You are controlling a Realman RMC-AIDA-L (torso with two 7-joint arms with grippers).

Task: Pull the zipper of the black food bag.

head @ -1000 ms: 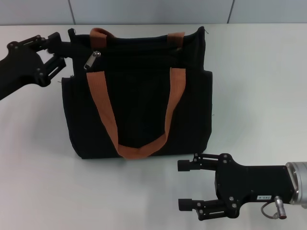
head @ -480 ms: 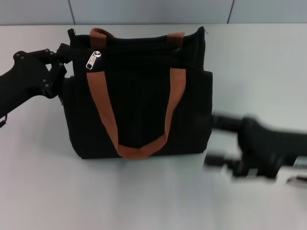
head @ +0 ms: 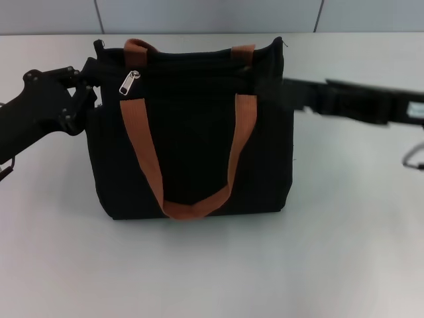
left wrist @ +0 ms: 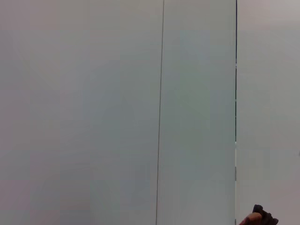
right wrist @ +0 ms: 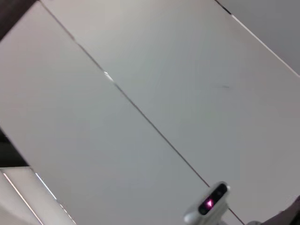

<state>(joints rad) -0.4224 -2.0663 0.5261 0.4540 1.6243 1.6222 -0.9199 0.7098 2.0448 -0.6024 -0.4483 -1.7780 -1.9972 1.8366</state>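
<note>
The black food bag (head: 192, 139) lies on the white table in the head view, one orange-brown handle (head: 142, 152) draped over its front. The silver zipper (head: 128, 82) sits at the bag's upper left, next to the handle's left side. My left gripper (head: 87, 85) is pressed against the bag's upper left corner, just left of the zipper. My right gripper (head: 288, 96) is a blurred dark shape reaching in from the right at the bag's upper right edge. A small orange-and-black bit (left wrist: 258, 218) shows in a corner of the left wrist view.
The white table (head: 212, 265) spreads in front of and beside the bag. A grey panelled wall (head: 212, 14) stands behind it. Both wrist views show mostly pale panels; the right wrist view also holds a small device with a red light (right wrist: 209, 203).
My right arm has swung from the table's front right up to the bag's upper right edge. My left gripper moved in against the bag's upper left corner, then held still.
</note>
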